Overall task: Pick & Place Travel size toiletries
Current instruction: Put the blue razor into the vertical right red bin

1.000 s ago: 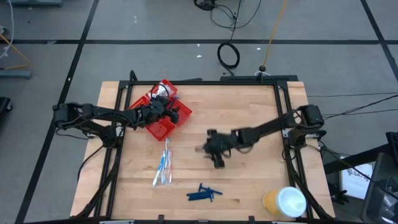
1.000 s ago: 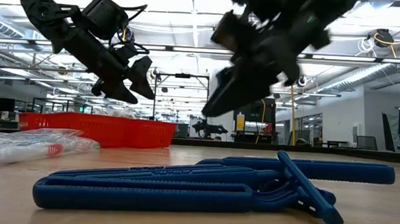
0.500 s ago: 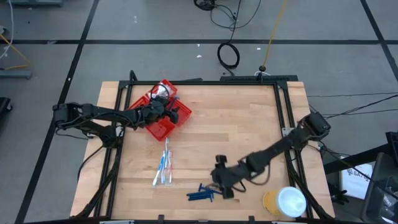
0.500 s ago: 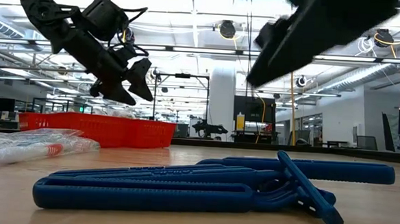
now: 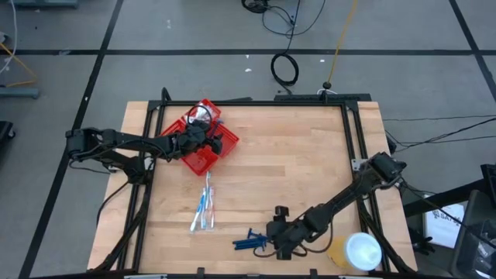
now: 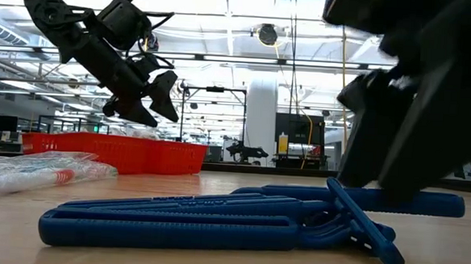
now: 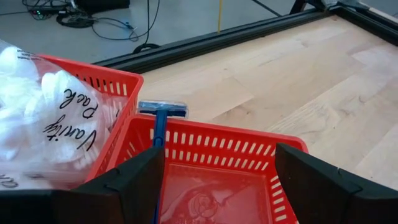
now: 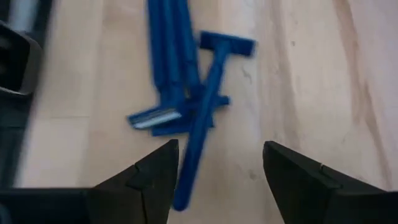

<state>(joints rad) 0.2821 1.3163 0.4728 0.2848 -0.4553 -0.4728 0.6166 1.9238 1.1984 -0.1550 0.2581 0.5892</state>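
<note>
Wooden table (image 5: 294,163) carried a heap of blue razors (image 5: 252,241) near its front edge, long axes running left to right; their count was hard to make out. Right pincer (image 5: 280,242) hovered just beside them, fingers spread and empty. Left pincer (image 5: 218,142) hung wide above the red tray (image 5: 203,160), where one more razor (image 7: 159,127) stood. Toothbrushes (image 5: 205,208) lay between.

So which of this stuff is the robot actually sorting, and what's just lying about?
Part of the job:
- blue razors, with the right gripper's open fingers over them
- toothbrushes
- razor and white packet already in the red tray; left gripper above it

Lying about:
- yellow tub with a white lid
</note>
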